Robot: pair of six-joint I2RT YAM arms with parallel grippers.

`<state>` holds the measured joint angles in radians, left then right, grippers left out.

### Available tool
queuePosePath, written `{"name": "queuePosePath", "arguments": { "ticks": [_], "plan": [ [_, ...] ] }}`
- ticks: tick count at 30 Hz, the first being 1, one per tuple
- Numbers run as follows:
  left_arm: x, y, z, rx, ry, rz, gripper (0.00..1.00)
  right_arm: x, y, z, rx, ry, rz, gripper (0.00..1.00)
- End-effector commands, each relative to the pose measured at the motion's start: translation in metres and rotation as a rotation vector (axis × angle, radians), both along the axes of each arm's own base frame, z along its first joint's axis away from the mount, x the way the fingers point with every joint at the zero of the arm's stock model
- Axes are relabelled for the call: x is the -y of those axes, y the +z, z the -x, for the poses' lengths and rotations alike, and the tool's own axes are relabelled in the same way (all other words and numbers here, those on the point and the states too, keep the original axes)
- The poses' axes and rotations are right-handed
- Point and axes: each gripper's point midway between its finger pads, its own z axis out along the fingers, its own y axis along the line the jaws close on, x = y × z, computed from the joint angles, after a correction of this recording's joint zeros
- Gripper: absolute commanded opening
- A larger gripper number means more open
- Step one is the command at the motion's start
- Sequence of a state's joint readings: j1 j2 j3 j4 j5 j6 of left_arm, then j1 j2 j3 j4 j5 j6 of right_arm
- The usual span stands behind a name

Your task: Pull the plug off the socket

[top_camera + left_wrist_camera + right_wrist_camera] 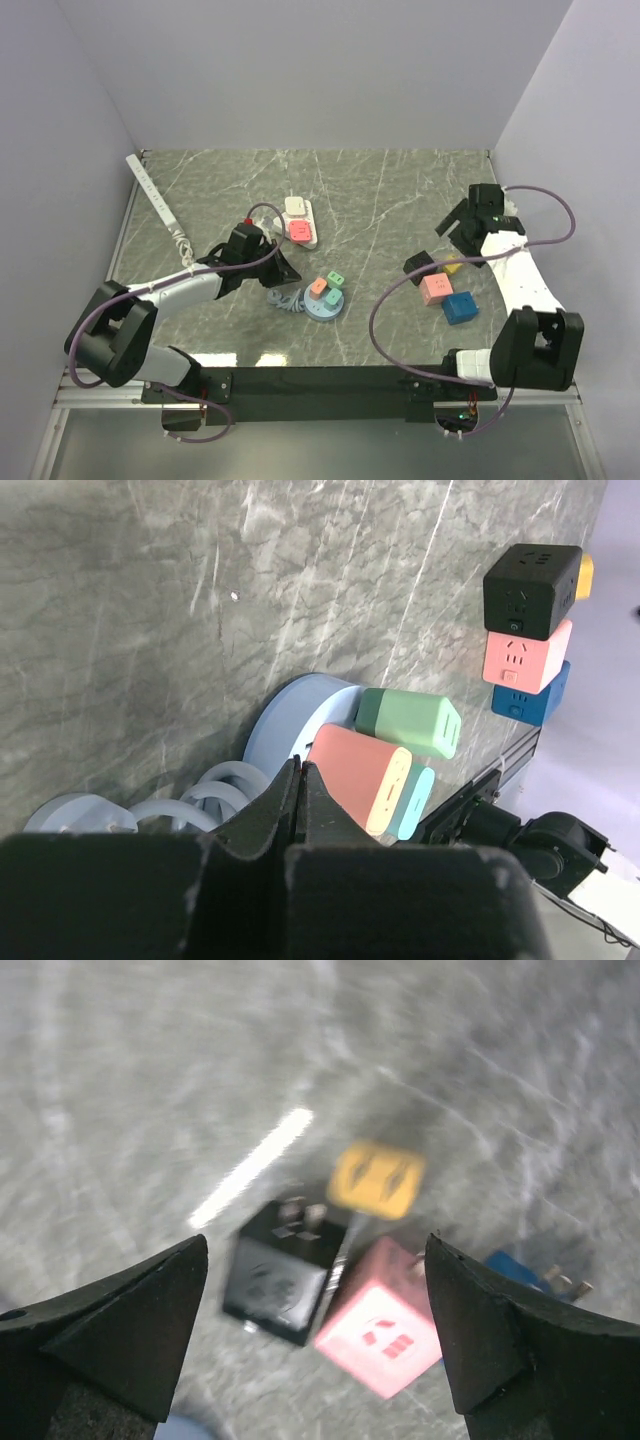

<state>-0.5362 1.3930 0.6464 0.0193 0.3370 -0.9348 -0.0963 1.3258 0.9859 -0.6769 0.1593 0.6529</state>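
On marble table (400,190) | left gripper (300,772) clenched | right gripper (455,228) released near black cube (275,1275) | lettering unreadable

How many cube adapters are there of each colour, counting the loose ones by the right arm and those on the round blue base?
Black cube: 1
Yellow cube: 1
Pink cube: 1
Blue cube: 1
Green cube: 1
Salmon cube: 1
Teal cube: 1
Total: 7
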Motion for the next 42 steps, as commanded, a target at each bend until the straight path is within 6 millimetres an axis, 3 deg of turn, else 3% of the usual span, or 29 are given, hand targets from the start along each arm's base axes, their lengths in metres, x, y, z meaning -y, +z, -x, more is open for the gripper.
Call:
{"name": "queuePosePath", "arguments": {
  "ticks": [1,5,11,15,19,22,36,42],
  "plan": [
    [0.0,0.019,-0.007,0.071,0.002,0.001,0.0,-0.041,0.046,-0.016,0.13,0.203,-0.024,0.95],
    [0.001,0.02,-0.009,0.078,-0.003,-0.004,0.0,-0.129,0.054,-0.001,0.141,0.537,-0.093,0.95],
    [0.001,0.022,-0.011,0.084,0.004,-0.002,0.0,-0.213,0.043,0.038,0.07,0.723,-0.243,0.93],
    [-0.003,0.021,-0.009,0.074,0.014,-0.019,0.01,-0.255,0.034,0.064,0.03,0.754,-0.317,0.93],
    [-0.006,0.02,-0.007,0.072,0.024,-0.026,0.0,-0.279,0.023,0.077,-0.017,0.707,-0.325,0.91],
    [-0.01,0.019,-0.006,0.071,0.035,-0.041,0.0,-0.286,0.011,0.085,-0.072,0.652,-0.308,0.87],
    [-0.019,0.017,0.002,0.077,0.049,-0.059,0.0,-0.308,-0.029,0.084,-0.178,0.541,-0.268,0.58],
    [-0.022,0.015,0.005,0.077,0.047,-0.069,0.0,-0.322,-0.041,0.089,-0.22,0.568,-0.285,0.58]
  ]
}}
